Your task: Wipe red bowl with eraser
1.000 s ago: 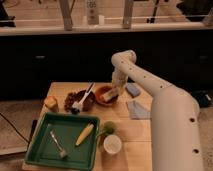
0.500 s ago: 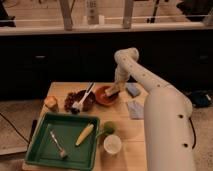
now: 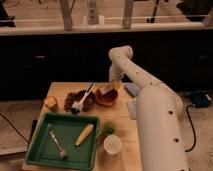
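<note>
Gripper [image 3: 110,85] over red bowl [image 3: 108,99], fingers [image 3: 113,83] pinching eraser [image 3: 106,89] in it, maroon bowl [image 3: 73,99] with brush [image 3: 83,99] just beside

Wooden table [image 3: 60,90], tray [image 3: 68,116], red bowl [image 3: 106,100] under gripper [image 3: 113,84]

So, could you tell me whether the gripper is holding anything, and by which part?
It cannot be told. The gripper is down over the red bowl, with the eraser right at its tip, but the contact is hidden.
</note>
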Controlling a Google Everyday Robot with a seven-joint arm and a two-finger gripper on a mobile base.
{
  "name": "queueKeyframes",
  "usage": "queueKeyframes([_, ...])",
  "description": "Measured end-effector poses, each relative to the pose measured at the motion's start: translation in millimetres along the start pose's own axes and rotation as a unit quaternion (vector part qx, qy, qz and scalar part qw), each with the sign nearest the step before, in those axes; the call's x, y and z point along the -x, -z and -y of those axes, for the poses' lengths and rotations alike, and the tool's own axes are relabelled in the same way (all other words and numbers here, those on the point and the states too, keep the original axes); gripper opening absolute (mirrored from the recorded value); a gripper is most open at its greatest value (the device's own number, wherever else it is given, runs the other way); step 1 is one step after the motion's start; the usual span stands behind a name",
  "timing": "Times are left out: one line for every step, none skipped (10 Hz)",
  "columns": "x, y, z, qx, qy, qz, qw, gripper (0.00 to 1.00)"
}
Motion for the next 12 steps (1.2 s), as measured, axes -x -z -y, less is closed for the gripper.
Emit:
queueKeyframes([10,0,-5,0.002,0.020,0.006,0.9998,0.03])
queueKeyframes([16,0,-14,0.006,0.038,0.011,0.9992,0.03])
queueKeyframes([18,0,-21,0.009,0.045,0.014,0.9988,0.03])
queueKeyframes([16,-1,-30,0.013,0.050,0.015,0.9985,0.03])
queueKeyframes([9,0,-36,0.013,0.048,0.016,0.9987,0.03])
queueKeyframes([0,-1,-42,0.016,0.041,0.014,0.9989,0.03])
queueKeyframes([-17,-1,-50,0.019,0.025,0.009,0.9995,0.03])
queueKeyframes([-28,-2,-53,0.023,0.013,0.005,0.9996,0.03])
queueKeyframes([-36,-4,-49,0.023,0.004,0.001,0.9997,0.03])
queueKeyframes([-40,-7,-45,0.025,-0.002,-0.002,0.9997,0.03])
queueKeyframes([-45,-10,-37,0.027,-0.009,-0.007,0.9996,0.03])
queueKeyframes([-49,-11,-30,0.027,-0.014,-0.009,0.9995,0.03])
